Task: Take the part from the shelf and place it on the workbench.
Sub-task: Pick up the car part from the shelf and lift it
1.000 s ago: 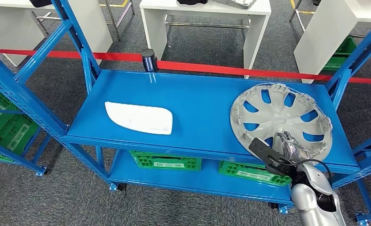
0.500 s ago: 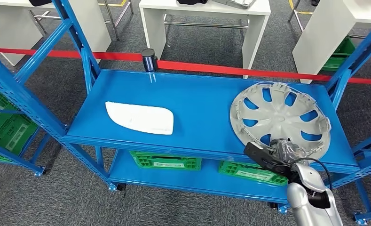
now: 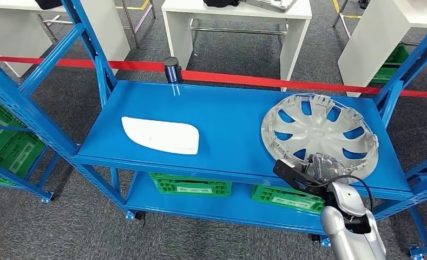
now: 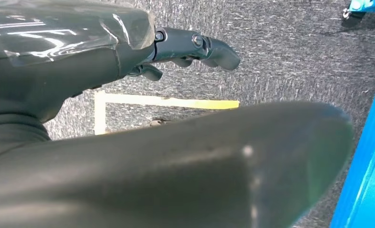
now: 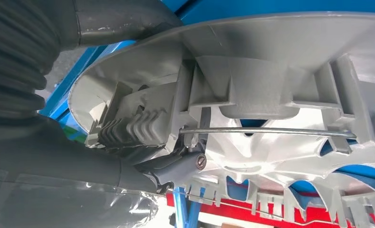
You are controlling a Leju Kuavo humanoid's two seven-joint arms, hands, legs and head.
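Head view shows a blue shelf [image 3: 227, 116] carrying, from left to right, a white curved part [image 3: 161, 135] lying flat near the front-left and a silver wheel cover [image 3: 319, 135] at the right end, its near rim at the shelf's front edge. Below that rim the right hand [image 3: 323, 167] comes up from the silver arm, and the right wrist view shows its fingers [image 5: 128, 130] closed around the cover's rim [image 5: 252, 57], gripping it. Left wrist view shows the left hand [image 4: 190, 45] over grey carpet, fingers loosely curled and apart, holding nothing.
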